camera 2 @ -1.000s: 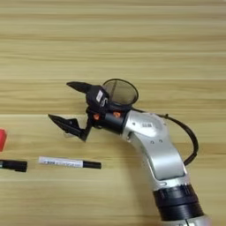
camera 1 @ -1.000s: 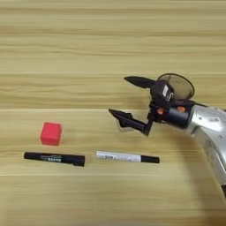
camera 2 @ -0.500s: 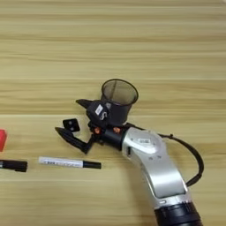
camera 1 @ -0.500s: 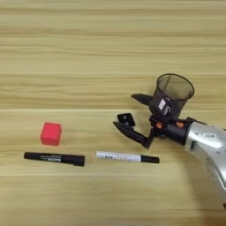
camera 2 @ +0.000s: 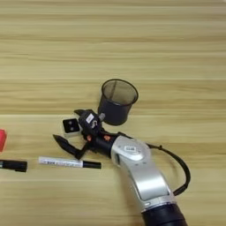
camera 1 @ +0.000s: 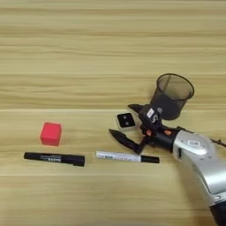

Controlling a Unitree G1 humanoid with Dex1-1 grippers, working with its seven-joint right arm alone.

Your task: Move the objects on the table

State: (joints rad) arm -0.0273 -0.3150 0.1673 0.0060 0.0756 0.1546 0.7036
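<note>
While the right gripper (camera 1: 124, 125) sits low over the table (camera 1: 66, 53) with its two black fingers spread wide, the die (camera 1: 126, 121) lies between them, black face with white dots turned up, gripped by nothing yet. One finger (camera 1: 135, 107) reaches past the die's far side, nearer the dark mesh cup (camera 1: 171, 96); the other finger (camera 1: 125, 139) lies on its near side, its tip pointing left, just above the white-barrelled marker (camera 1: 127, 157).

The step in hand looks like a pinch on the die, and doing it well means centring first: the die seems to sit nearer the far finger, so closing now would likely shove it sideways before the near finger arrives. Closing should be slow and square to the die's pale sides (a small cube spins out easily under a corner contact). The near finger also has to stay clear of the white-barrelled marker, or it may roll.

Well to the left, the red cube (camera 1: 51, 133) rests apart, with the all-black marker (camera 1: 54, 158) just below it; both are untouched.
</note>
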